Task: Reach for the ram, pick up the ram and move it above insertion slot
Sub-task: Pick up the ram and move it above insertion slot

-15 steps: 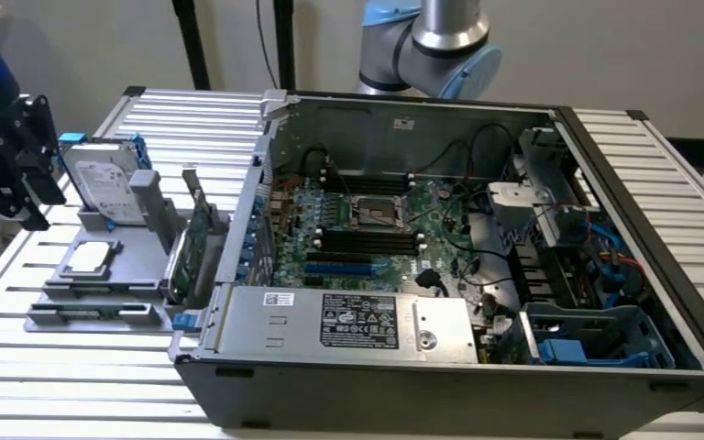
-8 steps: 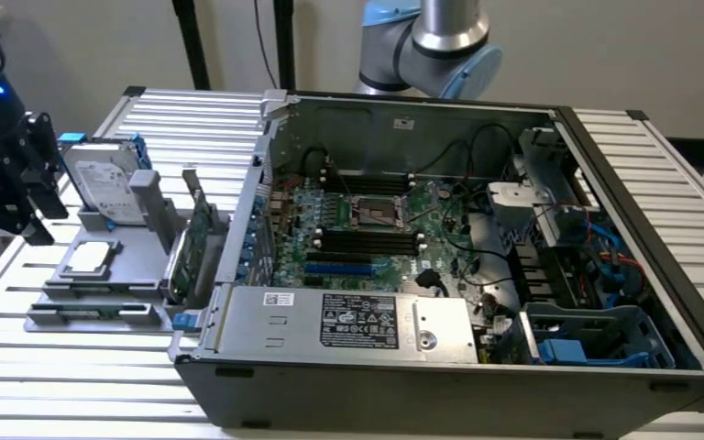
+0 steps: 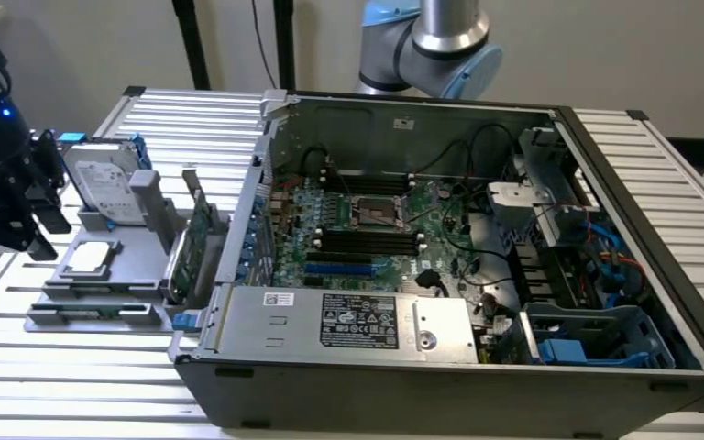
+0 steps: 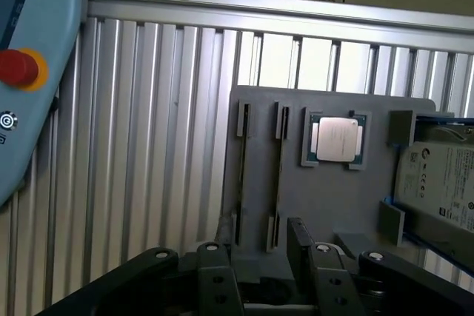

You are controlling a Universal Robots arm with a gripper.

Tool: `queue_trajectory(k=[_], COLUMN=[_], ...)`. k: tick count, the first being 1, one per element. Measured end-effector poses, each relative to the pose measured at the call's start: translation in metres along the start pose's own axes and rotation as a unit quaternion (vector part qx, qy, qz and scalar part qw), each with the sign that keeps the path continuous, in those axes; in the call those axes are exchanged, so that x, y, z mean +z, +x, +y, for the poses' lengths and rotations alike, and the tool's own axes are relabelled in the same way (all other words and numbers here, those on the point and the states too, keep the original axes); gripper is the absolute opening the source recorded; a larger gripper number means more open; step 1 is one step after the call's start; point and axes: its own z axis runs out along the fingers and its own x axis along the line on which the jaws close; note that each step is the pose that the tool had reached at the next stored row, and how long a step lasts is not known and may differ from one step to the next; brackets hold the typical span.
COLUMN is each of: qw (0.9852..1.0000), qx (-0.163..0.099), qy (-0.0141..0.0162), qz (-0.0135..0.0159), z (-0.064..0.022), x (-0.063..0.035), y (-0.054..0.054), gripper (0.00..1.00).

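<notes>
Gripper: black two-finger gripper (image 4: 266,279), fingers spread apart with nothing between them, poised over one end of the holder.
Ram: thin, long, narrow stick (image 4: 241,175) seen edge-on, standing in paired clips of the holder and untouched by the gripper; a second similar strip stands just beside it.
Holder: flat grey plastic fixture tray (image 4: 326,205) resting on the ribbed aluminium table (image 4: 148,146).
Processor: square silver chip (image 4: 337,138) in a framed recess beside the ram clips.
Hard drive: silver boxy unit with white label (image 4: 441,183), at the holder's edge beyond the processor.
Computer case: open dark-grey tower lying on its side (image 3: 450,385), at the exterior view's right of the holder.
Insertion slot: long, narrow black memory socket (image 3: 365,241), one of several parallel sockets on the green motherboard, well apart from the ram.
</notes>
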Motion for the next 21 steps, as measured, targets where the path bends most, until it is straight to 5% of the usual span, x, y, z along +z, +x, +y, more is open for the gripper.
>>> queue_trajectory(k=[21], qw=[1.0000], qx=[-0.001], qy=[0.0000], qz=[0.0000], z=[0.0008], x=[0.0380], y=[0.012], gripper=[0.42])
